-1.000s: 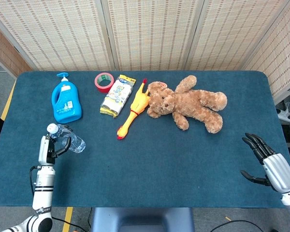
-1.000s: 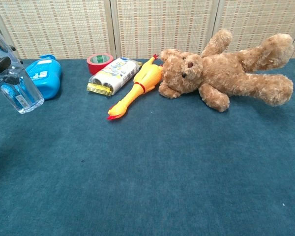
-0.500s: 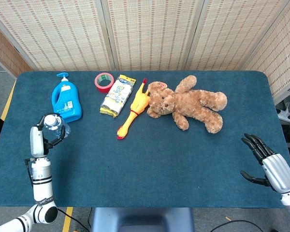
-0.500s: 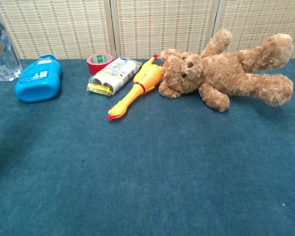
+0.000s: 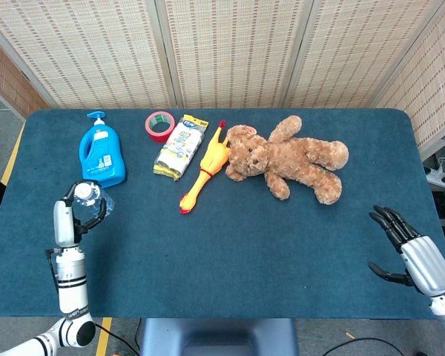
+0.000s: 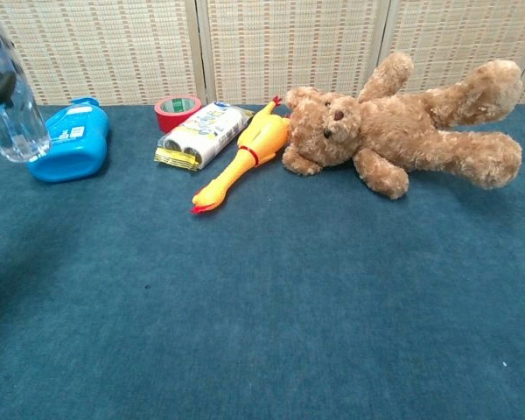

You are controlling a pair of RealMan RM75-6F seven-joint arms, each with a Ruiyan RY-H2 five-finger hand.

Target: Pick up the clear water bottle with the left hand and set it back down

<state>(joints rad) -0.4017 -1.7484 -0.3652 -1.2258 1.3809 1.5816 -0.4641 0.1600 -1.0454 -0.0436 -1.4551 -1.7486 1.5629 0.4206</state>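
Clear water bottle (image 5: 87,195): upright in left robot hand (image 5: 67,219), gripped, lifted above table (image 5: 230,237); set-down spot directly below.

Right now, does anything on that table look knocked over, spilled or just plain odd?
Nothing is spilled or broken. The blue detergent bottle lies flat on its back rather than standing, and the teddy bear sprawls on its side. The clear water bottle is off the table, gripped by the left hand.
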